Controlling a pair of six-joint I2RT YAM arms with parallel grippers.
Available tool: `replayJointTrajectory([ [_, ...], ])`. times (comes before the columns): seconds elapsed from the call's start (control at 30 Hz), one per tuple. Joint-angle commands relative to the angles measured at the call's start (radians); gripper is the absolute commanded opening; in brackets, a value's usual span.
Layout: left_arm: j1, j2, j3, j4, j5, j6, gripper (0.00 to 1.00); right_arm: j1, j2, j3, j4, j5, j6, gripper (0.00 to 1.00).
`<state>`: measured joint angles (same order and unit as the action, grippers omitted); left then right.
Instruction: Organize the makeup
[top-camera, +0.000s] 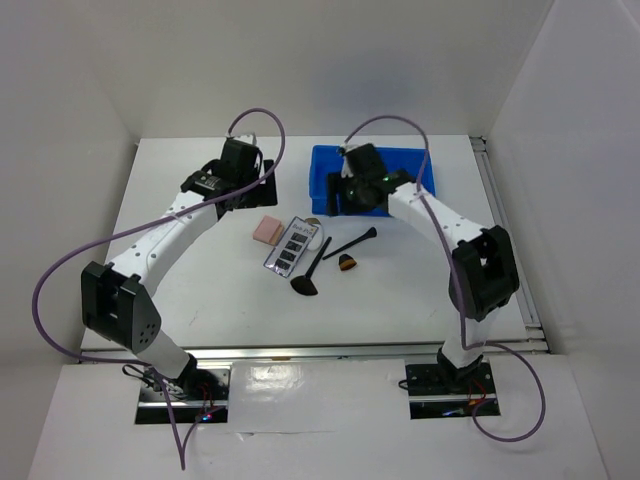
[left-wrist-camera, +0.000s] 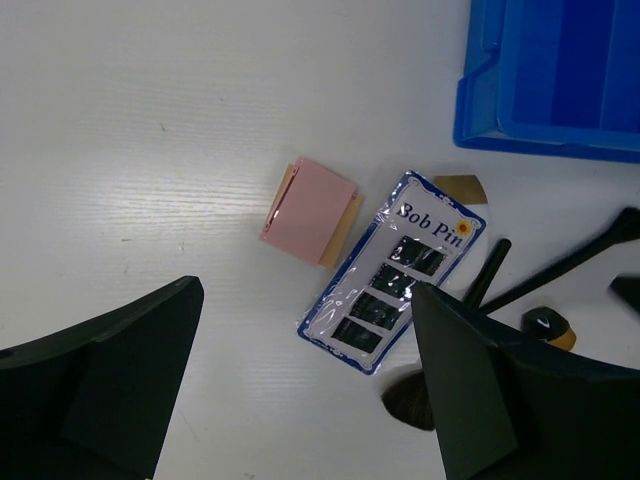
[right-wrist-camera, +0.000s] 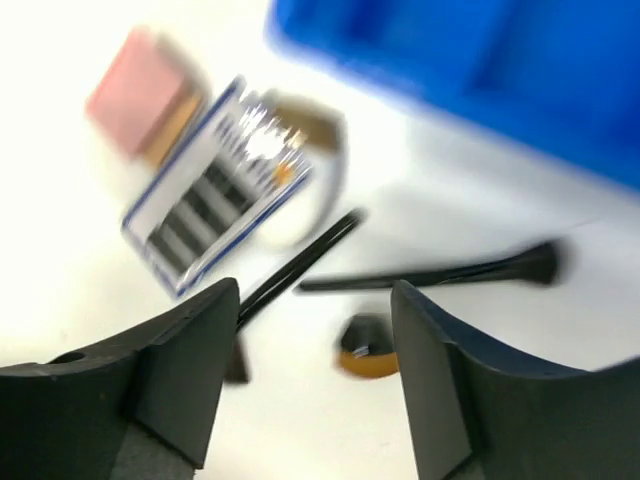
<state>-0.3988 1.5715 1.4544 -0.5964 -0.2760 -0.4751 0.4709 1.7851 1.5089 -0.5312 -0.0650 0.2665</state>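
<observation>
Makeup: lying loose on the table (top-camera: 170, 260), clustered just in front of the bin (top-camera: 372, 165) and outside it.
Sponge (left-wrist-camera: 310, 210): pink, sitting flat at the left end of the cluster, just beside the palette.
Palette (left-wrist-camera: 395, 270): a pale card with black rectangles, lying at a slant; a tan scrap (left-wrist-camera: 460, 188) is peeking out at its far corner.
Long brush (top-camera: 312, 265): thin and black, running along the palette's right edge, with its dark bristle head pointing toward the arms.
Second brush (top-camera: 350, 243): also thin and black, lying to the right of the first one and angling away from it.
Stubby brush (top-camera: 347, 262): orange-brown, resting just below the second brush — near it, though contact is too small to tell.
Left gripper (left-wrist-camera: 307, 290): hanging above the sponge and palette with jaws spread wide, holding nothing.
Right gripper (right-wrist-camera: 315, 290): hovering over the brushes near the bin's front wall, fingers parted and gripping nothing — its view is blurring.
</observation>
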Motion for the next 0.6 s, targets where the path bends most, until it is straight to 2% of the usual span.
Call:
replayJointTrajectory([
  [0.0, -0.002, -0.045, -0.011, -0.009, -0.078, -0.055, 0.98, 0.093, -0.05, -0.102, 0.108, -0.035, 0.062, 0.71],
  [0.07, -0.002, -0.045, -0.02, -0.019, -0.078, -0.069, 0.96, 0.124, -0.006, -0.102, 0.108, -0.035, 0.071, 0.74],
  [0.13, -0.002, -0.045, -0.031, -0.029, -0.091, -0.094, 0.92, 0.162, 0.014, -0.102, 0.108, -0.035, 0.085, 0.82],
  [0.37, 0.04, -0.068, -0.064, -0.057, -0.081, -0.134, 0.9, 0.183, 0.065, -0.127, 0.21, -0.13, 0.187, 0.82],
  [0.57, 0.04, -0.09, -0.065, -0.048, -0.072, -0.125, 0.9, 0.183, 0.045, -0.295, 0.45, -0.197, 0.322, 0.77],
])
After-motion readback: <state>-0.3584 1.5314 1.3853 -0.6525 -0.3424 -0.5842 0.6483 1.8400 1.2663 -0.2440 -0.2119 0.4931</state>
